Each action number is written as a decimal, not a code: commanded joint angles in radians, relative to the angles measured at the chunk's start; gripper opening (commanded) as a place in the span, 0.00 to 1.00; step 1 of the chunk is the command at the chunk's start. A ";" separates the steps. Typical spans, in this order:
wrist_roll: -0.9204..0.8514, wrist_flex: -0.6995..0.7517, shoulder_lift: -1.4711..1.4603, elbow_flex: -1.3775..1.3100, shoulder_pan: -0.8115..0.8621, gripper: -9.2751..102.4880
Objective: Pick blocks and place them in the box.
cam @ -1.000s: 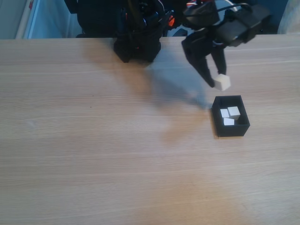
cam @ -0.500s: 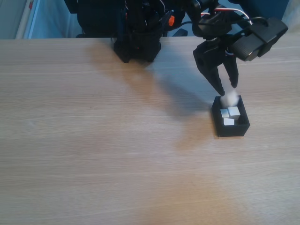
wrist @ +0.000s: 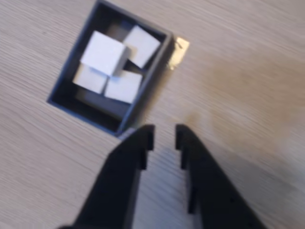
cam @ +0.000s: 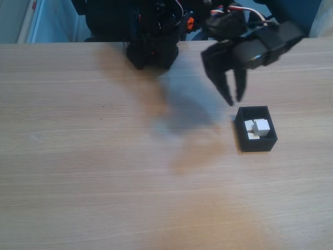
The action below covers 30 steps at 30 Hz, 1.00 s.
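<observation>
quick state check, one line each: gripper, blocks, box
gripper: empty, fingers nearly closed with a narrow gap, beside the box, not over it
blocks: four in the box, one resting on top of the others
box: upright on the table, open-topped

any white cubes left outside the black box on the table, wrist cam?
No: in the wrist view all four small white cubes sit inside the black open-topped box, and the claw holds nothing.
</observation>
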 commanded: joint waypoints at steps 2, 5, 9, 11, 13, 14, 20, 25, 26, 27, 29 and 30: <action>-0.034 0.126 0.230 0.101 0.117 0.08; -0.072 0.172 0.377 0.216 0.201 0.08; -0.114 0.212 0.535 0.334 0.285 0.08; -0.146 0.241 0.621 0.408 0.316 0.08; -0.181 0.262 0.713 0.486 0.350 0.08; -0.193 0.279 0.756 0.525 0.364 0.08; -0.212 0.391 0.977 0.721 0.431 0.08; -0.218 0.425 1.081 0.857 0.477 0.08; -0.225 0.425 1.095 0.881 0.489 0.08; -0.230 0.425 1.106 0.899 0.502 0.08; -0.232 0.423 1.124 0.930 0.523 0.08; -0.230 0.420 1.132 0.943 0.532 0.08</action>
